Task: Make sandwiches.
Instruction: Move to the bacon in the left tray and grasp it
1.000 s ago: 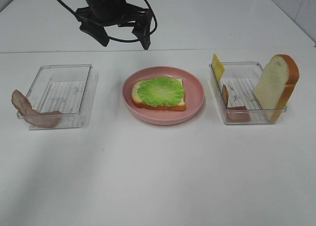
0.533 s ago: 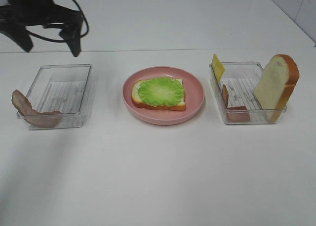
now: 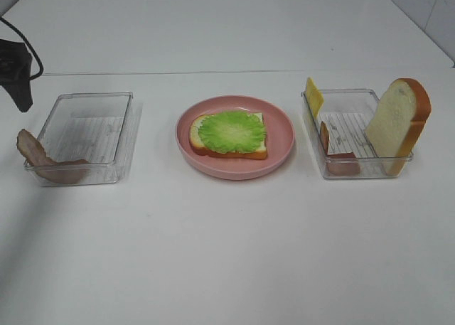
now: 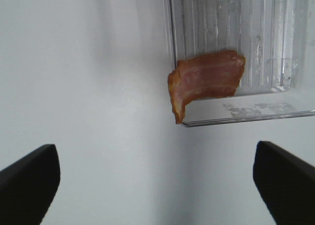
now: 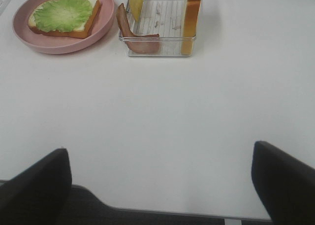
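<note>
Sandwich base [image 3: 227,144], lettuce [image 3: 232,129] on bread [image 3: 194,138], is sitting on pink plate [image 3: 284,146] awaiting bacon strip [image 4: 206,80], over which left gripper [image 4: 157,183] is hovering, jaws wide, empty.

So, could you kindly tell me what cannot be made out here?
Left gripper: exterior high, mostly cut off by the left edge.
Upright bread slice: right wrist, top cut off by the frame edge.
Plated bread slice: top face hidden by lettuce, exterior high and right wrist.

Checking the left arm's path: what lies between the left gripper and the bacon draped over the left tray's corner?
Only bare table separates the left gripper from the bacon, shown in the left wrist view.
</note>
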`<state>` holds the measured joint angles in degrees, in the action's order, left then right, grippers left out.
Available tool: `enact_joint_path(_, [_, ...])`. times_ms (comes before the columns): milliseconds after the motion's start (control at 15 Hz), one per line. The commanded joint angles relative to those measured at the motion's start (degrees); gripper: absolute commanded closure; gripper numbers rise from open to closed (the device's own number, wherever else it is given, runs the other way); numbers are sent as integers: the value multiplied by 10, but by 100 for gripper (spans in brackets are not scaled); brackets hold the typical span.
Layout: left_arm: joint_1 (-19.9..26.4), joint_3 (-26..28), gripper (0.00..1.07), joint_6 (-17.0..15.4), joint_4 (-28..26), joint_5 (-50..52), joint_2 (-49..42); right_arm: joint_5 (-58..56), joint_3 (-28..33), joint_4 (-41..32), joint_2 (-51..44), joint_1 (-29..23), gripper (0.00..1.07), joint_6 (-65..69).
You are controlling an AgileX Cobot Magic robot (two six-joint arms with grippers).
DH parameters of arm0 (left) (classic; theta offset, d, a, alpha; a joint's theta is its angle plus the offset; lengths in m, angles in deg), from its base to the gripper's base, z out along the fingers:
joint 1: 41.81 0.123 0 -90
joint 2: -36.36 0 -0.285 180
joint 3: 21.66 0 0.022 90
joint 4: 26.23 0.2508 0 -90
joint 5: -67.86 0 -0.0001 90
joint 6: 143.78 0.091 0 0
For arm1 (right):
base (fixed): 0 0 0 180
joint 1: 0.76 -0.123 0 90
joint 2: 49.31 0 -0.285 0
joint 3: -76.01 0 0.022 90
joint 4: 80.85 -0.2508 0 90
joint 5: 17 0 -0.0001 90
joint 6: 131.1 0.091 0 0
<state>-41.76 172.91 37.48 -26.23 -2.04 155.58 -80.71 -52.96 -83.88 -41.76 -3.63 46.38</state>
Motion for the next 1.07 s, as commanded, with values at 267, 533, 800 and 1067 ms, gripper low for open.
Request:
enact_joint_path(267, [-12,-6,4,-1,-37,18,46,5,2,-1,-16,1,11,-1])
enact_joint_path(533, [-24,-5,4,-13,-33,34,85,5,2,-1,-16,1,11,-1])
enact_joint_path(800, [-28,-5,11,-20,-32,59,95,5,2,-1,-16,1,11,-1])
enact_joint_path(1067, [-28,-5,18,-20,-28,42,106,5,2,-1,-16,1,11,-1])
